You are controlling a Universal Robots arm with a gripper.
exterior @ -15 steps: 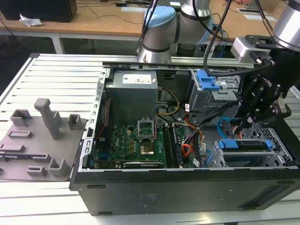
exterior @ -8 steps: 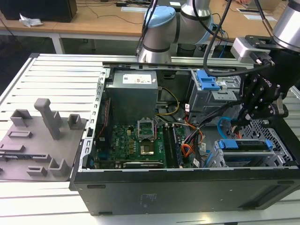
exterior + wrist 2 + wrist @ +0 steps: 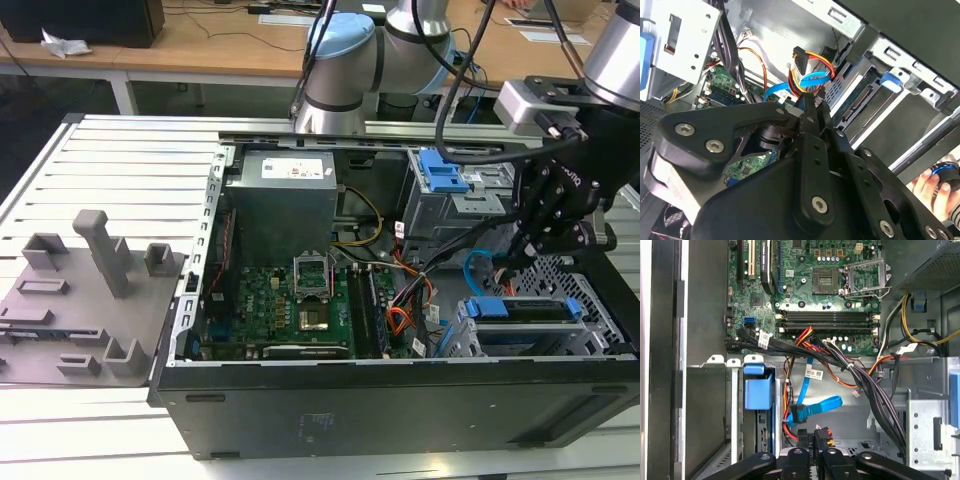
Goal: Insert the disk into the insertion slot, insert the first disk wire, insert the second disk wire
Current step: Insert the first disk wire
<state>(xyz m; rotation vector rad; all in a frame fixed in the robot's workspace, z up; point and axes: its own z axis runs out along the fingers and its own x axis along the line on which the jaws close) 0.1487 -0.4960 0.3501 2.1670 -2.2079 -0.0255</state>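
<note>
The disk, framed by its blue caddy, lies inside the insertion slot, a grey perforated cage at the exterior view's right; its caddy tab shows in the first wrist view. My gripper hangs just above and behind the cage. In the second wrist view the gripper has its fingers drawn together on the orange-red-yellow first disk wire, whose dark plug sits at the gripper in the first wrist view. The second disk wire, a flat light-blue cable, loops loose beside it, also in the exterior view.
The motherboard covers part of the case floor, with the power supply behind it. A taller grey cage with a blue latch stands beyond the gripper. A thick black cable bundle crosses nearby. A person's hand is outside the case.
</note>
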